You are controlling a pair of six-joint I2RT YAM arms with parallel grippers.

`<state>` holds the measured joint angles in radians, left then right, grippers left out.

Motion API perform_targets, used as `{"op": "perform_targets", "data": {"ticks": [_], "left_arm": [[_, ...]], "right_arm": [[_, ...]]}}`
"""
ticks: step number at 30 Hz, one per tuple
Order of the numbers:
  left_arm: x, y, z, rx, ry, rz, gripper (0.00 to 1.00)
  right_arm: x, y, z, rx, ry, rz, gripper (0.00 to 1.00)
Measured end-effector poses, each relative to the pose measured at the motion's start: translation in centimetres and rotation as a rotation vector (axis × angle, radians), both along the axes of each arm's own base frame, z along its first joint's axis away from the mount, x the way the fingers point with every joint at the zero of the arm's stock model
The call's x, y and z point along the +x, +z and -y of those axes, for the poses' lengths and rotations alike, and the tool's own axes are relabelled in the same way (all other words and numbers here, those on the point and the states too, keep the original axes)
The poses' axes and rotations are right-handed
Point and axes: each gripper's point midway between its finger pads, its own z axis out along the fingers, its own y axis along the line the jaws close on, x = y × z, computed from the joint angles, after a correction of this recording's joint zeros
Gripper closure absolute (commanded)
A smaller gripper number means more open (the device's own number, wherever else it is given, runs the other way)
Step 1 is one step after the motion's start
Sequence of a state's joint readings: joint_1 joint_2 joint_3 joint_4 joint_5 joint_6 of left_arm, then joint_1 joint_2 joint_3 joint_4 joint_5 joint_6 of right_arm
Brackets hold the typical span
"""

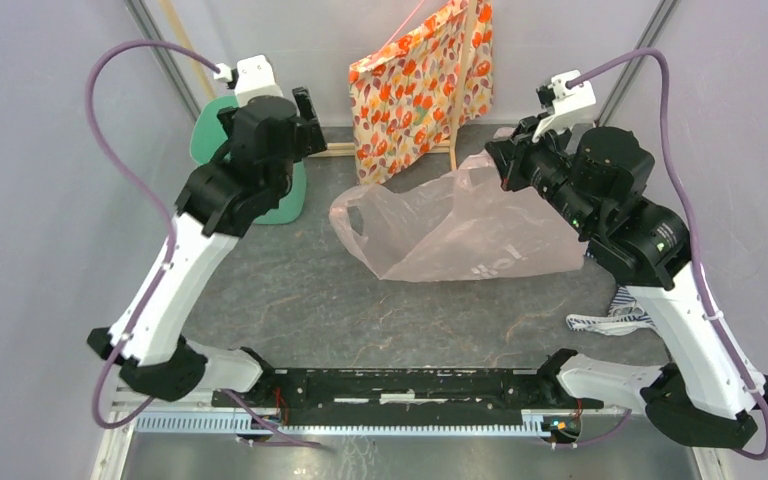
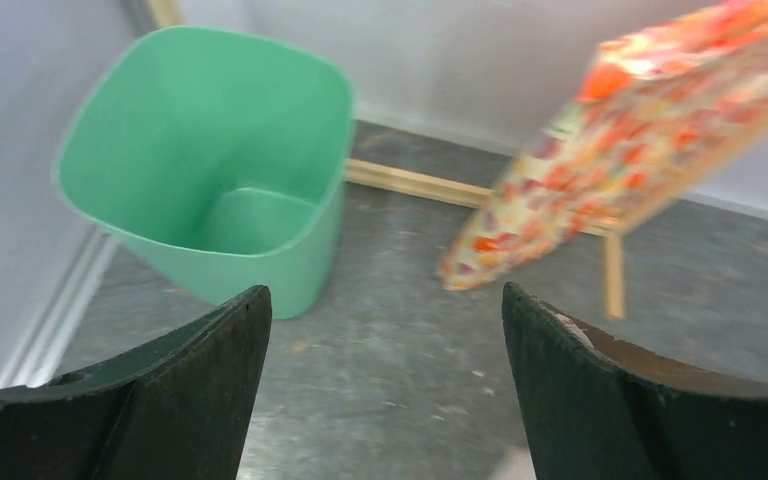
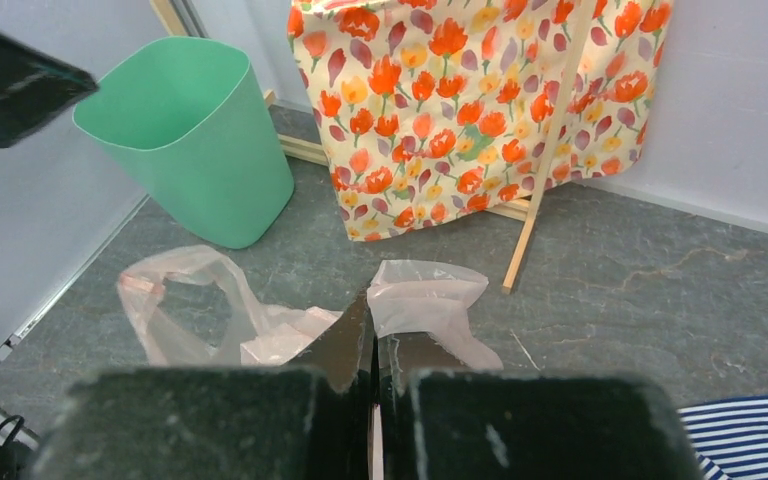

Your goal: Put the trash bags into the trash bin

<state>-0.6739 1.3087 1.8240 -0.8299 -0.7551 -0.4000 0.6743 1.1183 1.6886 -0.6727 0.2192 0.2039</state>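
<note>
Risk sits mostly in the grip: right tool (image 3: 373, 335) has its fingers pressed together on a thin fold of the pink see-through trash bag (image 1: 460, 230), and only a small bit of film looks caught. Most of the bag hangs slack in the air, spread out wide. If that pinch is shallow, the film could slide out and the bag drops short.

Trash bin (image 3: 220, 190) stands at the far left corner by the wall, upright, mouth up, nothing visible inside, well apart from the bag. Left tool (image 2: 385, 300) hovers near the bin with fingers spread, holding nothing, bin ahead and to the left of it.

Other things to watch:
- floral bag (image 3: 460, 110) hangs on a wooden stand (image 3: 545, 150) between the bag and the bin; a carry across could brush it or snag the stand
- trailing film could drag on the desk, catch on the bin rim and tip the light bin
- bag is wide and floppy, may drape over the rim instead of going in
- left arm sits close to the bin, so the two arms could crowd each other there

Striped cloth (image 1: 615, 318) lies by the right arm base, out of the way. Only one trash bag seen
</note>
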Motion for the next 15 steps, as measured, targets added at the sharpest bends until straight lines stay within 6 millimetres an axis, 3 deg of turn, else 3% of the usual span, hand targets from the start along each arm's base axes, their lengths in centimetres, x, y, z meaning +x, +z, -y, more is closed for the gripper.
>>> {"op": "perform_targets", "data": {"ticks": [3,8,15], "left_arm": [[2.8,-2.3,-1.8,0.07,0.105,-0.08,0.17],[6.9,-7.1,-4.0,0.141,0.186,-0.241,0.26],[9.8,-12.4,-6.6,0.196,0.244,-0.41,0.35]], "right_arm": [[-0.3,0.4,0.3,0.002,-0.003,0.002,1.0],[-0.7,-0.7,0.6,-0.025,-0.003,-0.033,1.0],[-1.6,-1.2,1.4,-0.041,-0.003,-0.052,1.0]]}}
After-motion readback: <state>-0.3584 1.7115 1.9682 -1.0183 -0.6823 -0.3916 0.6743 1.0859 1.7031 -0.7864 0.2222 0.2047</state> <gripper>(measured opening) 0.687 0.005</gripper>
